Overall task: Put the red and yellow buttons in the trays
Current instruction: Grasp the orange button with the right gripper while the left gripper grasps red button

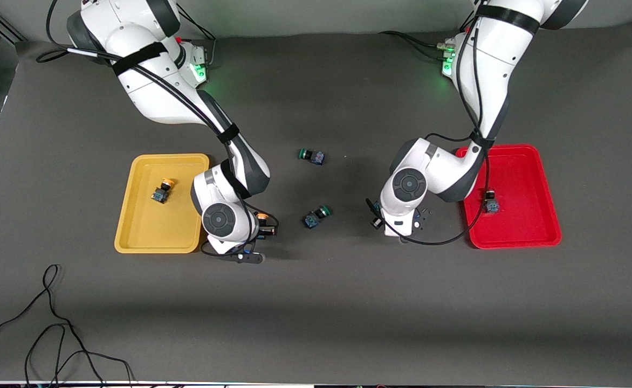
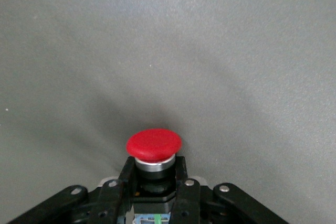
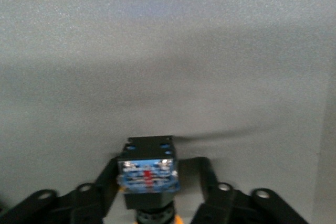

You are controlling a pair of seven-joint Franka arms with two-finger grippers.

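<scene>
My right gripper is low over the mat beside the yellow tray, open. Its fingers stand apart on either side of a yellow-capped button, which the right wrist view shows by its blue-black body. Another yellow-capped button lies in the yellow tray. My left gripper, beside the red tray, is shut on a red-capped button, cap pointing away from the wrist. A dark button lies in the red tray; its cap colour does not show.
Two green-capped buttons lie mid-table between the arms, one farther from the front camera, one nearer. Loose black cables lie on the mat near the front camera at the right arm's end.
</scene>
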